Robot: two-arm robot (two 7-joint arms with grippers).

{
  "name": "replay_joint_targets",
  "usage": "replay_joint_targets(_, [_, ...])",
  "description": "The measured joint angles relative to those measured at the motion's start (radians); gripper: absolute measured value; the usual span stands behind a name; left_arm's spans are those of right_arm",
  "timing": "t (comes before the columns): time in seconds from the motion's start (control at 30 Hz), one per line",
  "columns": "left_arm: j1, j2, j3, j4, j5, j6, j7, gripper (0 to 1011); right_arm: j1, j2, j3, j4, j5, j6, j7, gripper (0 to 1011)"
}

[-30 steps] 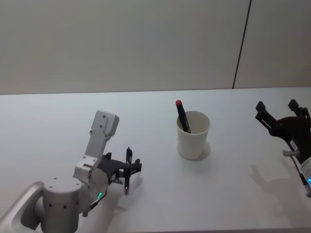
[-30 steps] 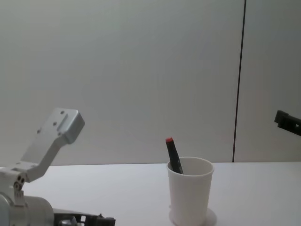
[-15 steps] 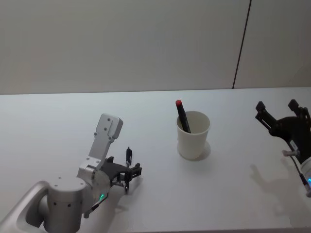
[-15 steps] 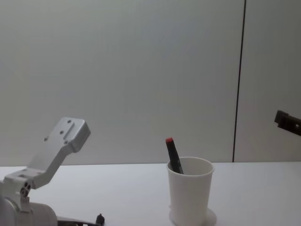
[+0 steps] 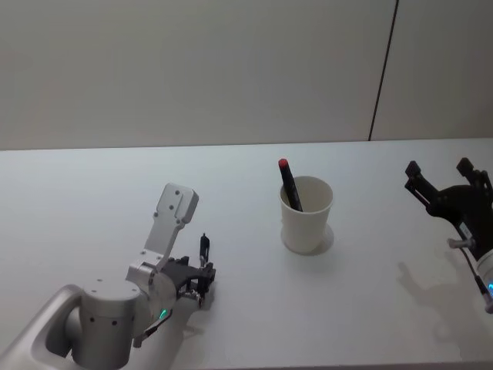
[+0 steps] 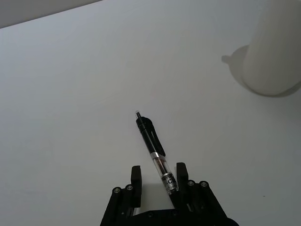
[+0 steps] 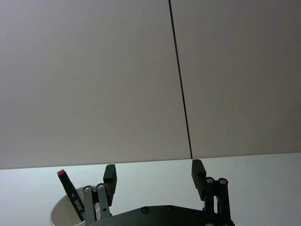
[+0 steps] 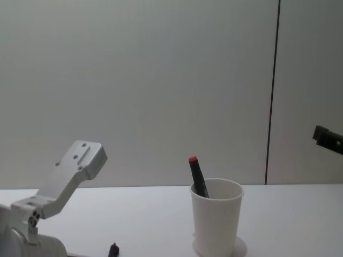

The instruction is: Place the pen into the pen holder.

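The left pincer [image 5: 202,277] is sitting low on the white bench [image 5: 92,193], toward its front left and well apart from the pen holder [image 5: 306,216]. In the head view the pen [image 5: 204,250] is poking forward out of the pincer, though the grip is hard to read there. The left wrist view is making it plain. The two black fingers are standing wider apart than the barrel, and the black-and-clear pen [image 6: 151,141] is lying slantwise between them, its near end resting against one finger. The pincer is parted, not clamping.

The chest view is giving the side profile. The pen's far tip [image 8: 113,249] is peeking up at the bottom edge. The pen holder [image 8: 216,217] is standing upright, with a red-capped marker [image 8: 197,176] leaning inside and rising above its rim.

The right pincer [image 5: 438,166] is hovering over the bench's right edge, spread wide and holding nothing. Its wrist view is looking between its fingers [image 7: 154,169] toward the cup.
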Motion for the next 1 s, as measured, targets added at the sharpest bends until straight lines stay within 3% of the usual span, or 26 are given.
replay_joint_targets(0.23, [-0.004,-0.005,-0.001,0.008,0.010,0.016,0.000,270,0.000,0.000,0.000,0.000,0.000,0.000,0.000,1002])
replay_joint_targets(0.4, [-0.007,-0.009,-0.001,0.013,0.017,0.026,0.000,142,0.000,0.000,0.000,0.000,0.000,0.000,0.000,1001])
replay_joint_targets(0.8, [-0.006,-0.014,-0.003,0.010,0.032,0.034,0.005,135,0.000,0.000,0.000,0.000,0.000,0.000,0.000,1001])
replay_joint_targets(1.0, [0.003,-0.009,-0.005,-0.016,0.047,0.012,0.017,135,0.000,0.000,0.000,0.000,0.000,0.000,0.000,1002])
